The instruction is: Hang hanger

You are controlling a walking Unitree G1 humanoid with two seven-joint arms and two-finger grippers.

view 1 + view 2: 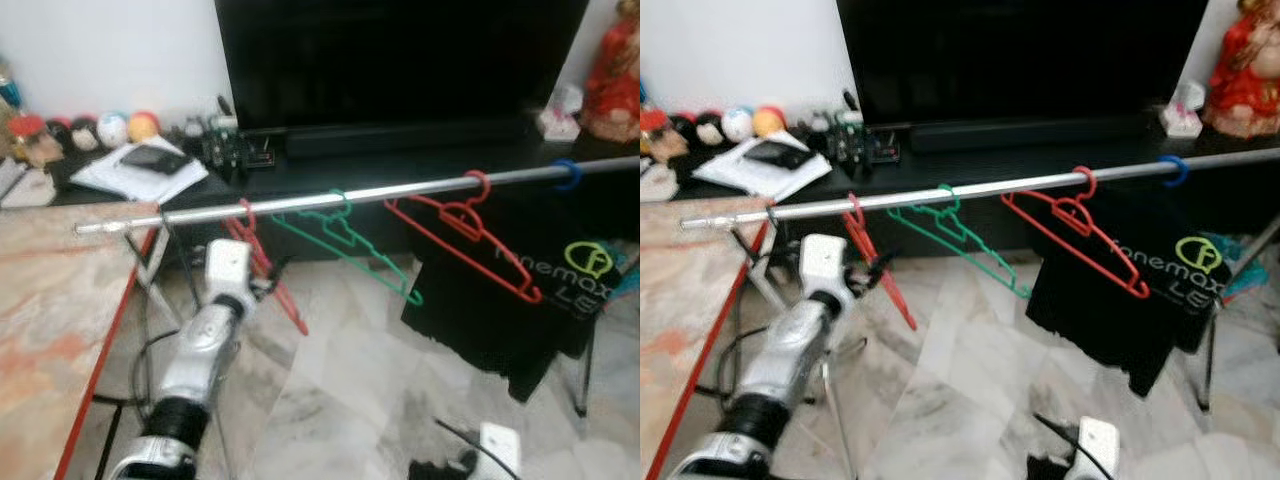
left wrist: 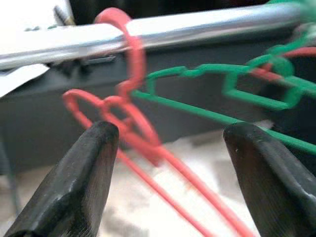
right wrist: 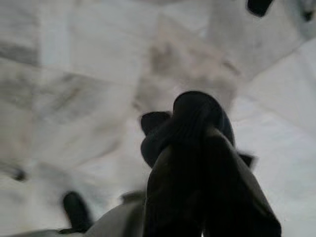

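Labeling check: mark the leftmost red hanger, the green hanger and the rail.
leftmost red hanger (image 2: 132, 59), left wrist view, on its hook over the rail
green hanger (image 1: 345, 240), left eye view, on its upper arm
rail (image 1: 410, 188), left eye view, on bare metal between hangers

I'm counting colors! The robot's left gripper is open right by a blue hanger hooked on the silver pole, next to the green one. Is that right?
Almost. The hanger at the open left gripper is red, not blue, as the left wrist view shows. It is hooked on the silver pole, beside the green hanger.
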